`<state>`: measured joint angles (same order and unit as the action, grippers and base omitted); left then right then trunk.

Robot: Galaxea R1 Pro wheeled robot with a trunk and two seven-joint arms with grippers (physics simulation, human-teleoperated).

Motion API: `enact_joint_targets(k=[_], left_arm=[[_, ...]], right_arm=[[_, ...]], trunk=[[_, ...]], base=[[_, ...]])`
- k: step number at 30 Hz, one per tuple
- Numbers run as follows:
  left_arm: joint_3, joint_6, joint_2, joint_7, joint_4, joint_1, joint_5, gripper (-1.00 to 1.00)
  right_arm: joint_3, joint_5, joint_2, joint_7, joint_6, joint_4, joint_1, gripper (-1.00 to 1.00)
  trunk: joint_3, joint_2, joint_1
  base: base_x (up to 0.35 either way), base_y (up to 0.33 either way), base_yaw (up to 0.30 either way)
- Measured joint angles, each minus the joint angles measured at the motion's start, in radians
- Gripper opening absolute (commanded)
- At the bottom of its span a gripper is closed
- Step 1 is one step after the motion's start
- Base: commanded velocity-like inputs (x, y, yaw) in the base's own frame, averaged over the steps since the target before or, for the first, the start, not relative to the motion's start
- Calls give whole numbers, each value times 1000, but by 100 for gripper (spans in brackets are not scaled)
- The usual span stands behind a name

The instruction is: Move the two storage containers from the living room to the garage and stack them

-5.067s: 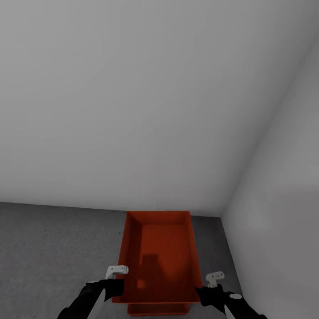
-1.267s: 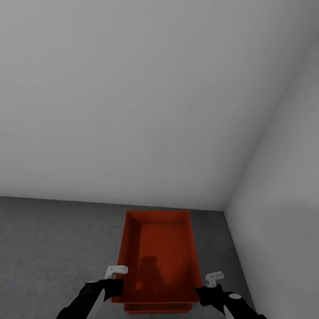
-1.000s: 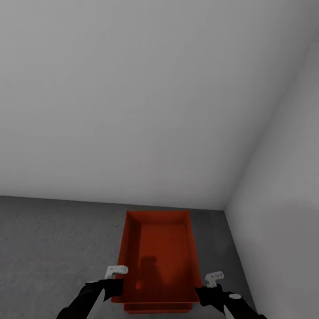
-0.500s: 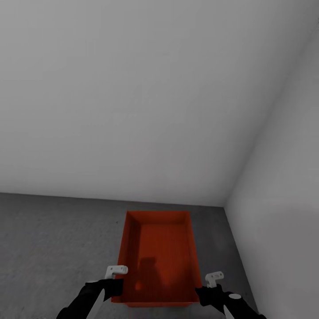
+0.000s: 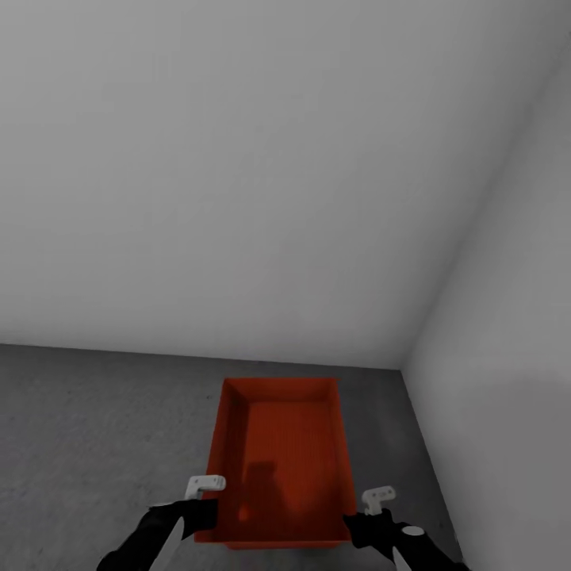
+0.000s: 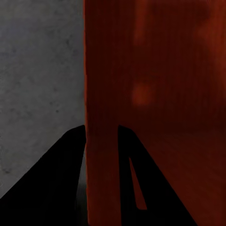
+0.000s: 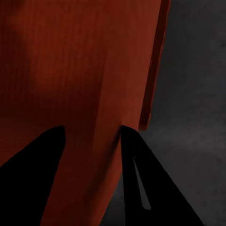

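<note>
The bin (image 5: 281, 452) sits straight ahead of the robot in the garage corner, over the grey floor (image 5: 95, 428), with its long axis running away from the robot toward the back wall (image 5: 238, 198). A side wall stands close on the right. The left pincer (image 5: 208, 496) and the right pincer (image 5: 366, 507) flank the bin's near end, one on each long side, so neither arm is nearer. Any coming move (lowering or letting go) turns on keeping that symmetric hold square to the long axis.

In the left wrist view the left pincer (image 6: 101, 141) has its dark fingers (image 6: 56, 179) astride the thin orange wall, one inside the bin and one outside, pinching it. In the right wrist view the right pincer (image 7: 92, 136) straddles the opposite wall in the same way.

The bin is open-topped and rectangular, orange-red, with thin walls that flare slightly and a faintly ribbed bottom. The floor is matte, mottled concrete, and the walls are plain white. Beside the gripped wall, the right wrist view shows a second orange edge (image 7: 151, 94). I cannot tell whether it is this bin's rim or another bin underneath, nor whether the bin rests on anything yet.
</note>
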<state>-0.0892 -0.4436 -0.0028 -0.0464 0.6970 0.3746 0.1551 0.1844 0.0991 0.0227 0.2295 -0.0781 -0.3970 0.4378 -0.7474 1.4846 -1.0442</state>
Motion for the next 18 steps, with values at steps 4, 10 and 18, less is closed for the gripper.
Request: enact_joint_targets(k=[4,10,18], left_arm=[[-40,1,33,-1,1,0,55,-100],[-103,2,58,30,4,0,138,-100],[-167,2,71,70,5,0,221,-100]], right_arm=[[29,21,-13,-23,0,0,0,-100],[38,23,-16,-24,-1,3,0,-100],[-8,-28,-16,1,-12,5,0,-100]], trunk=[[0,0,0],[-19,42,-23],[-22,49,-27]], base=[[0,0,0],[0,0,0],[0,0,0]])
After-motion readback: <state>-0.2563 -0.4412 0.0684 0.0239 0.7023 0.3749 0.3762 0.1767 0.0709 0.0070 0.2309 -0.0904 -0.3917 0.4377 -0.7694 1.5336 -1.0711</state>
